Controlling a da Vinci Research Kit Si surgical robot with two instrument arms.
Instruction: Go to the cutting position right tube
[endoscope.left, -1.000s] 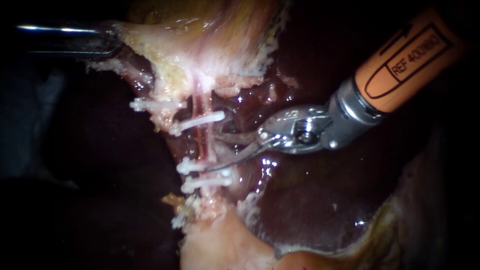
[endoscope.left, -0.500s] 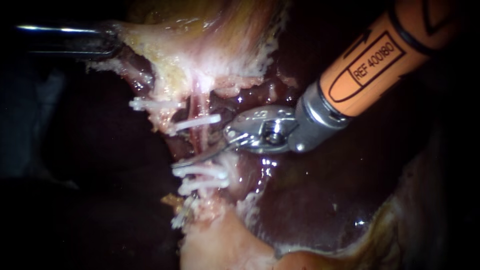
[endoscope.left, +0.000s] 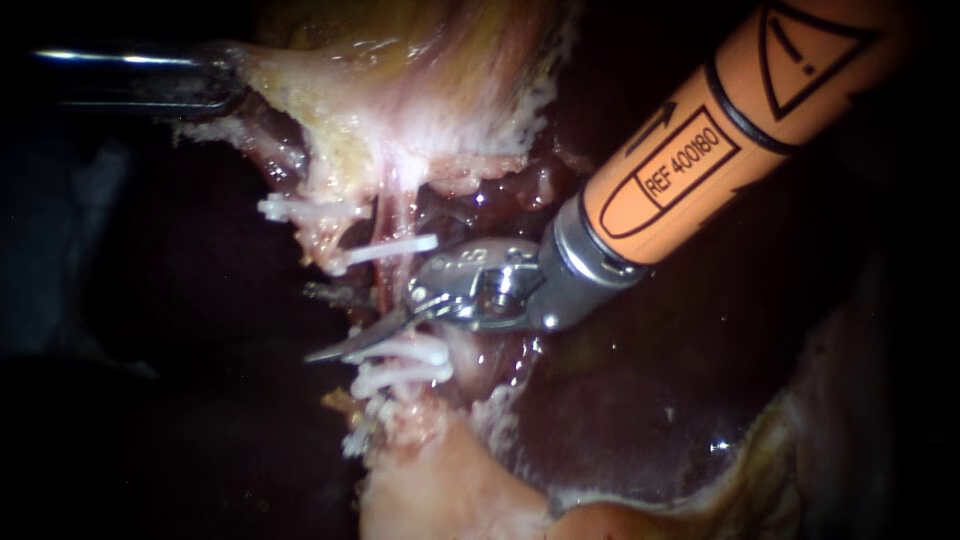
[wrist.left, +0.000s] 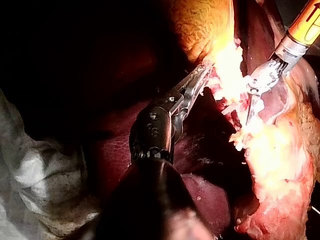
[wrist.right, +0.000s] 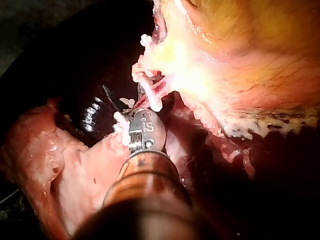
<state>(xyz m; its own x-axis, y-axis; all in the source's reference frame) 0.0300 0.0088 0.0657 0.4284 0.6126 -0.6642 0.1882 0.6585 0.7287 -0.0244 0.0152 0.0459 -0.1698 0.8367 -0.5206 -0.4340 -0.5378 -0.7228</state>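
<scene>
Between the upper clip (endoscope.left: 392, 247) and the two lower clips (endoscope.left: 400, 362), the right tube (endoscope.left: 385, 285) is seen straddled by the blades of the right instrument (endoscope.left: 330, 322). The bright lower blade is laid across its front and a darker blade is glimpsed behind it, the jaws spread with nothing gripped. The approach is crowded by the clips above and below, and a further clip (endoscope.left: 300, 210) is set on tissue to the left. At upper left the left instrument (endoscope.left: 232, 80) is shown with its jaws clenched on the pale edge of the gallbladder (endoscope.left: 400, 90). Dark liver (endoscope.left: 620, 420) is spread beneath the orange sleeve (endoscope.left: 700, 140). The far blade is largely lost in shadow, and whether either blade touches the tube cannot be made out.
</scene>
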